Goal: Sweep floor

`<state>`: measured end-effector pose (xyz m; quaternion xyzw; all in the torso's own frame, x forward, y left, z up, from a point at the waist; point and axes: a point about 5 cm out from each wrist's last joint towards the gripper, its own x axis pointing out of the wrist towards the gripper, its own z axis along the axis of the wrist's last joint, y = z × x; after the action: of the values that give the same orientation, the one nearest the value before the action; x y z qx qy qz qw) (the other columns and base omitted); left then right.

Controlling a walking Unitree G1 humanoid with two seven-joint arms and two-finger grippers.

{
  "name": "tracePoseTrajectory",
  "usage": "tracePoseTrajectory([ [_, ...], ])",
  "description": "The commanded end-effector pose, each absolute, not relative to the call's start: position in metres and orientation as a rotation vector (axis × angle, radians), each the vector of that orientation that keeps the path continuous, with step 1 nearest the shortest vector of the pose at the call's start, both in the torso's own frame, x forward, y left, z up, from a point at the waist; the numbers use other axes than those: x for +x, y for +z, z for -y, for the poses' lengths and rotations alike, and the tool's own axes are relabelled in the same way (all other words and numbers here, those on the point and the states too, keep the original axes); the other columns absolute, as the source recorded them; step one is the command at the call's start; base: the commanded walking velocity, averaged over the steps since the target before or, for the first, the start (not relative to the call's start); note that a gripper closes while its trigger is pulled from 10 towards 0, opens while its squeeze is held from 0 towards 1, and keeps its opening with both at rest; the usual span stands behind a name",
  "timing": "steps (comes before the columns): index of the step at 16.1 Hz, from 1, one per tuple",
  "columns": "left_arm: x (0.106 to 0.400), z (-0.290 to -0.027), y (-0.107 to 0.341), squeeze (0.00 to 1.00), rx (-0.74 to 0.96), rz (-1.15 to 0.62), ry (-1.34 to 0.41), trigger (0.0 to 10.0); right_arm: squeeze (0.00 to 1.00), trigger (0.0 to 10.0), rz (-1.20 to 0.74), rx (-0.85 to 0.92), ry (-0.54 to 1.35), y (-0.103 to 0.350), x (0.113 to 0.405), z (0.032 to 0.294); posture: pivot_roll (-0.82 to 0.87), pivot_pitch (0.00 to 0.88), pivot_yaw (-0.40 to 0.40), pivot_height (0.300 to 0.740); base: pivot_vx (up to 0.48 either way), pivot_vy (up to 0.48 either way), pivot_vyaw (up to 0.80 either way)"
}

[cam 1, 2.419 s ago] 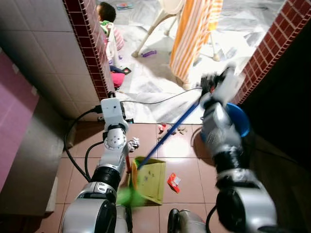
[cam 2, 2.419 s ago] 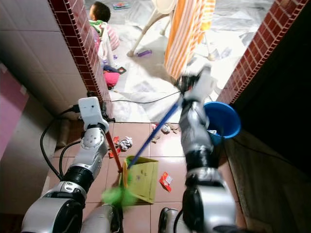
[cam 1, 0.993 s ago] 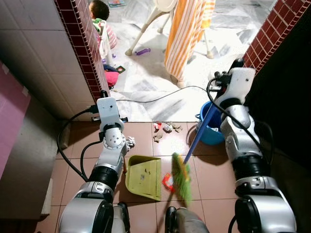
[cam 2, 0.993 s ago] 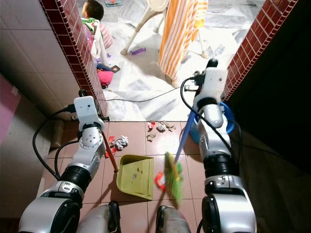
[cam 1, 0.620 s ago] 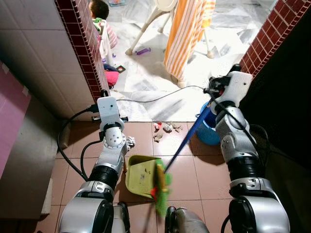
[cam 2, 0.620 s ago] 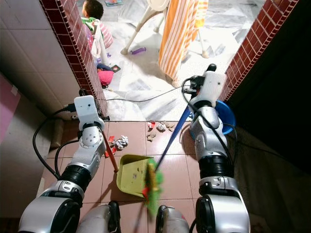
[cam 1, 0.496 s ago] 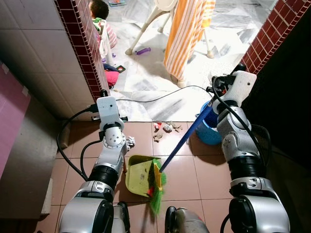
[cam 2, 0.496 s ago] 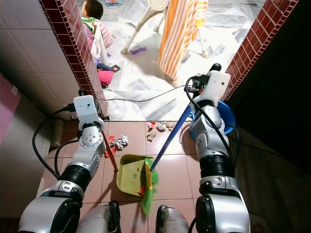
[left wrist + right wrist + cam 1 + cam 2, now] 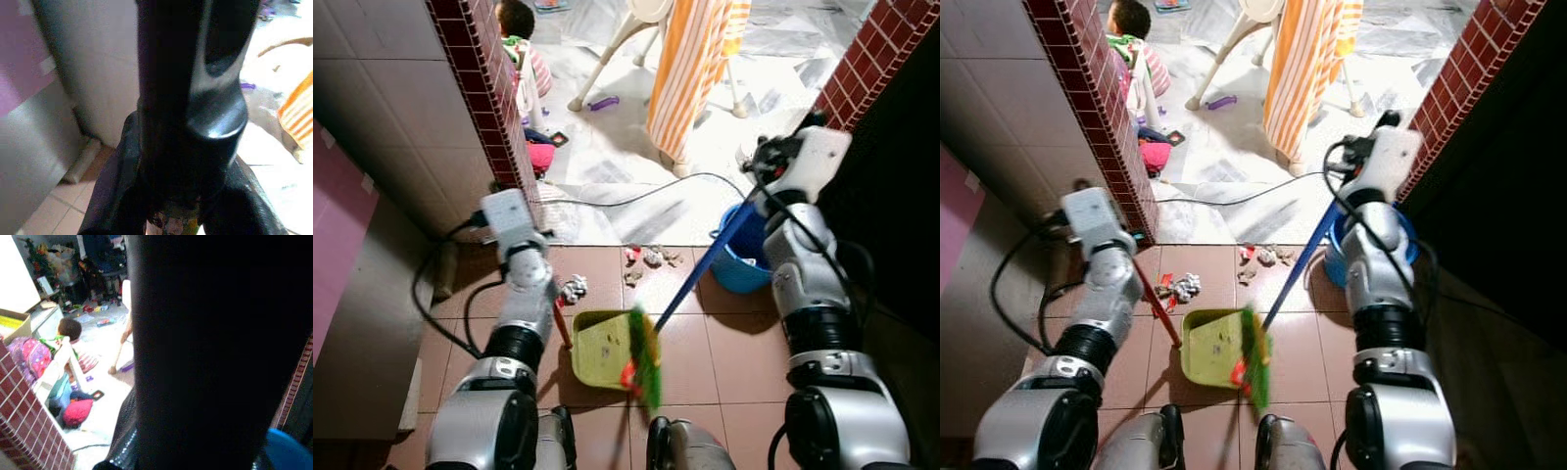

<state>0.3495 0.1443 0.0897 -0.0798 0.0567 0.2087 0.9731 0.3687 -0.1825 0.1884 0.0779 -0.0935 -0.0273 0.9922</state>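
— Fingers of the right gripper (image 9: 751,186) clamped on the blue broom handle (image 9: 700,262)? Looks so.
— Left gripper (image 9: 1133,257)? Shut on the dustpan's red handle (image 9: 1157,305).
— Dustpan (image 9: 600,350)? Flat on the brown floor tiles (image 9: 729,348), green bristles (image 9: 643,359) at its edge.
— Litter (image 9: 651,257)? Near the blue bucket (image 9: 737,266).

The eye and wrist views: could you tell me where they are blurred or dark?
Left eye view: the broom head is motion-blurred, the dustpan sharp. Right wrist view: a dark out-of-focus shape covers the middle. Left wrist view: the black fingers are close and soft.
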Motion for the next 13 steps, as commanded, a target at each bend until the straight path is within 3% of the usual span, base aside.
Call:
tracePoseTrajectory([
  [1,0.322,-0.139,0.035,0.00,-0.237,-0.398,0.450,10.0,0.00,10.0,0.263,0.147,-0.065,0.207,0.371,0.186,-0.04,0.161,-0.039,0.740,0.000,0.000,0.00],
  [8,0.326,-0.149,0.041,0.00,-0.152,-0.356,0.461,10.0,0.00,10.0,0.323,0.034,-0.116,0.223,0.375,0.208,-0.04,0.158,-0.036,0.740,0.000,0.000,0.00],
  [13,0.326,-0.142,0.043,0.00,-0.080,-0.326,0.433,10.0,0.00,10.0,0.148,0.011,-0.074,0.178,0.367,0.185,-0.04,0.159,-0.038,0.740,0.000,0.000,0.00],
])
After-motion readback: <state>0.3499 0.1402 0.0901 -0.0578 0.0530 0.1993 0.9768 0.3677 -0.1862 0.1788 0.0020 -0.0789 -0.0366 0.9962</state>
